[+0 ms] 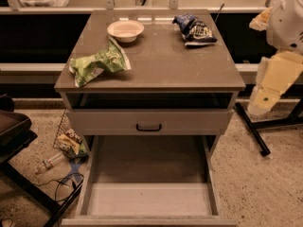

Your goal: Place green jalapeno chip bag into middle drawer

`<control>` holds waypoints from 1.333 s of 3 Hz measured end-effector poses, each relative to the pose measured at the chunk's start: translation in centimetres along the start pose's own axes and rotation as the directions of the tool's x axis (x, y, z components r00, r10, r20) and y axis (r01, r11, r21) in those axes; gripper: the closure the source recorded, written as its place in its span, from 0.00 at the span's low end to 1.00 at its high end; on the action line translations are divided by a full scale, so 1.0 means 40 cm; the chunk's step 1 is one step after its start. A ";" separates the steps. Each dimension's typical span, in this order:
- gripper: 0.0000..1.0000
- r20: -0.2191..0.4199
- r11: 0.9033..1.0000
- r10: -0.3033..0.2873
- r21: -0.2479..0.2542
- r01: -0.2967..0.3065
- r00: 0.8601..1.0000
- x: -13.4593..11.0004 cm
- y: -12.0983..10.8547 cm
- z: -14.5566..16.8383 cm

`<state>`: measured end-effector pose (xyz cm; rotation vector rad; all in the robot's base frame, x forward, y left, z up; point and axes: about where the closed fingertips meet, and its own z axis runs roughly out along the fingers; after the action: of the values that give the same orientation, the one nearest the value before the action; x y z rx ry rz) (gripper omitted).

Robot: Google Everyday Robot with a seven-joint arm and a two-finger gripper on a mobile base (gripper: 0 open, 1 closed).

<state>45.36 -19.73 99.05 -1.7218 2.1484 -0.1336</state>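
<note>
The green jalapeno chip bag (pixel 98 63) lies crumpled on the left side of the brown cabinet top (pixel 161 65). The middle drawer (pixel 149 200) is pulled out at the bottom of the cabinet, with a bare light-grey floor and low side walls. Above it is a grey drawer front with a small black handle (pixel 148 127), pushed in. White and cream segments of my arm (pixel 274 79) show at the right edge, beside the cabinet. My gripper is in view.
A white bowl (pixel 125 30) and a dark blue chip bag (pixel 194 30) sit at the back of the cabinet top. A wire basket with litter (pixel 68 138), a bottle and cables lie on the floor at left. A black stand leg (pixel 253 129) crosses the floor at right.
</note>
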 end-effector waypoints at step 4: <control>0.00 0.347 0.984 -0.173 0.031 0.173 0.922 -0.478 -0.199 0.244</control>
<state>59.46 -1.81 96.97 -1.7801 1.7411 0.1189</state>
